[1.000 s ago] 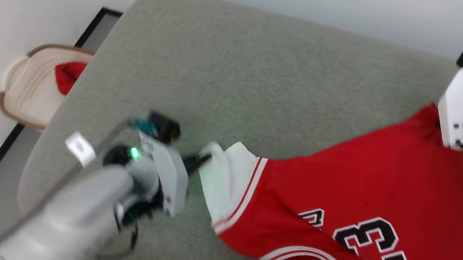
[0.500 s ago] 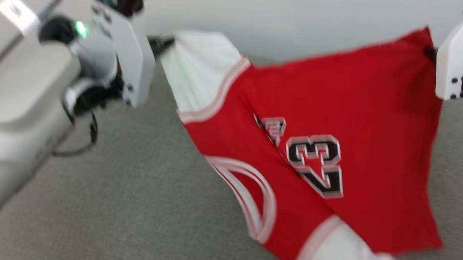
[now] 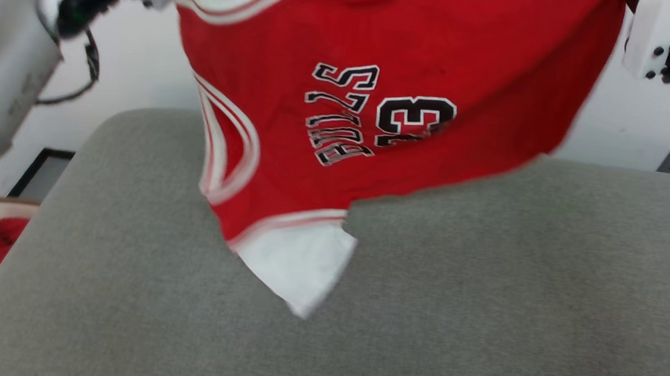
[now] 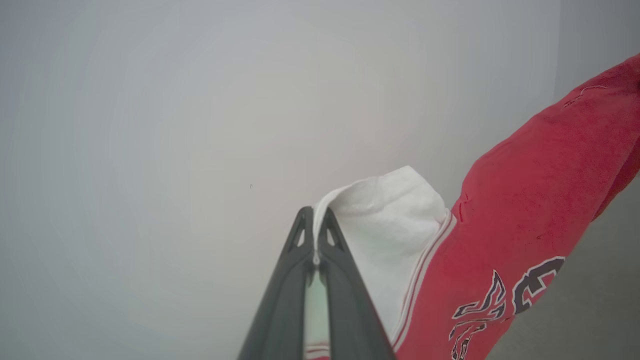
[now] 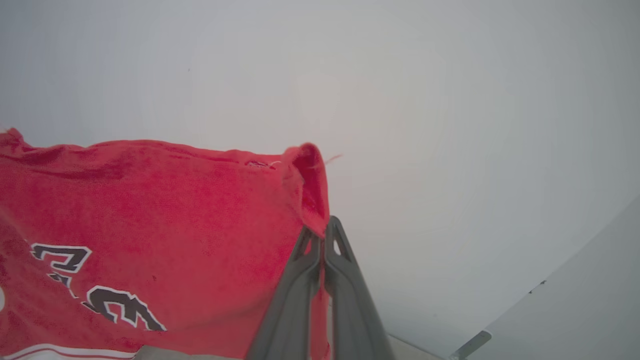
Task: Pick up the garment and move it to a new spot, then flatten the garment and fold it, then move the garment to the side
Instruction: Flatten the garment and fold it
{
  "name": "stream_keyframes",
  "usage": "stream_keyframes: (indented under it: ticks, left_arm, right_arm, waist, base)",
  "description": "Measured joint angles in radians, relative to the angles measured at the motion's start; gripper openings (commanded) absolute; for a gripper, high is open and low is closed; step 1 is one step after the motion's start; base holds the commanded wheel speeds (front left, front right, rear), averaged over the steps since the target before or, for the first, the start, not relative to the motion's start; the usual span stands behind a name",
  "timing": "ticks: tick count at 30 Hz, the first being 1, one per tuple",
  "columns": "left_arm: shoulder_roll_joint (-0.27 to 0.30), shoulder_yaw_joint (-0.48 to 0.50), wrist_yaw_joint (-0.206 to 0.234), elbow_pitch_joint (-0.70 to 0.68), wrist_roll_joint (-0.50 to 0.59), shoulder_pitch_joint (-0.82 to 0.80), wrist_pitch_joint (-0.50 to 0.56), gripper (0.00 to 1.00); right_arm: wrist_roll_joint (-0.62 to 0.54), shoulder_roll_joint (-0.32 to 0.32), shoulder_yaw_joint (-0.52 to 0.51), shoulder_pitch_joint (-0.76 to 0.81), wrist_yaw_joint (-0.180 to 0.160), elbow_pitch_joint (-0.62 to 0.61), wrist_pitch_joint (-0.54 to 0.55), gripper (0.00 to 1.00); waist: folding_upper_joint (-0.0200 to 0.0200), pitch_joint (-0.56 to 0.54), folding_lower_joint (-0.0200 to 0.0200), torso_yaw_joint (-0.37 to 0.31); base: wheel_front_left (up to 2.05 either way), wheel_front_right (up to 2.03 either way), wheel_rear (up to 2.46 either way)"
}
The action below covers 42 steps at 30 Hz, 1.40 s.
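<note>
- Lift is the change. A second ago the garment lay stretched on the grey worktop. Now it hangs in the air between the two claws, spanning the head view's top from 11 to 1 o'clock. The camera has tilted up too, so part of that shift belongs to the view itself.
- The lower white sleeve dangles toward 6 o'clock over the worktop. Whether it brushes the surface cannot be told.
- The pick-up looks done, and carrying the garment to a new spot is probably the step in hand. Flattening, folding and setting aside are still to come.
- The left claw is clenched on the edge of the upper white sleeve, with a sliver of cloth pinched between its fingers. The rest spills toward 3 o'clock in the left wrist view.
- The right claw is clenched on a bunched red hem corner. The cloth spreads from it toward 9 o'clock in the right wrist view.
- The lettering reads sideways, so the garment is held along one side edge.
</note>
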Motion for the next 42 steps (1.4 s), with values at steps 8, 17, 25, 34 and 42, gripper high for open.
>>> stream_keyframes:
  ticks: [8,17,25,34,42]
  left_arm:
    - [-0.011,-0.036,0.000,0.039,-0.020,-0.096,0.037,0.00]
    - [0.026,-0.077,-0.001,0.040,-0.038,-0.169,0.043,0.00]
    - [0.048,-0.091,-0.001,0.102,0.027,-0.286,-0.075,0.00]
    - [-0.028,-0.047,0.068,0.235,0.175,-0.584,-0.422,0.00]
    - [-0.044,0.075,0.048,0.176,0.197,-0.606,-0.530,0.00]
  right_arm:
    - [0.009,-0.009,-0.008,-0.012,0.000,-0.077,0.028,0.00]
    - [-0.011,-0.035,-0.058,-0.021,0.000,-0.148,0.082,0.00]
    - [-0.176,0.011,-0.145,-0.130,0.000,-0.136,-0.010,0.00]
    - [-0.590,0.094,-0.296,-0.362,0.000,-0.006,-0.472,0.00]
    - [-0.847,0.120,-0.403,-0.397,0.000,0.044,-0.626,0.00]
  waist:
    - [0.0000,-0.027,0.0000,-0.045]
    - [0.0000,0.025,0.0000,-0.062]
    - [0.0000,0.170,0.0000,-0.076]
    - [0.0001,0.393,0.0000,-0.107]
    - [0.0000,0.608,0.0000,-0.098]
  base:
    - [0.00,0.00,0.00]
    - [0.00,0.00,0.00]
    - [0.00,0.00,0.00]
    - [0.00,0.00,0.00]
    - [0.00,0.00,0.00]
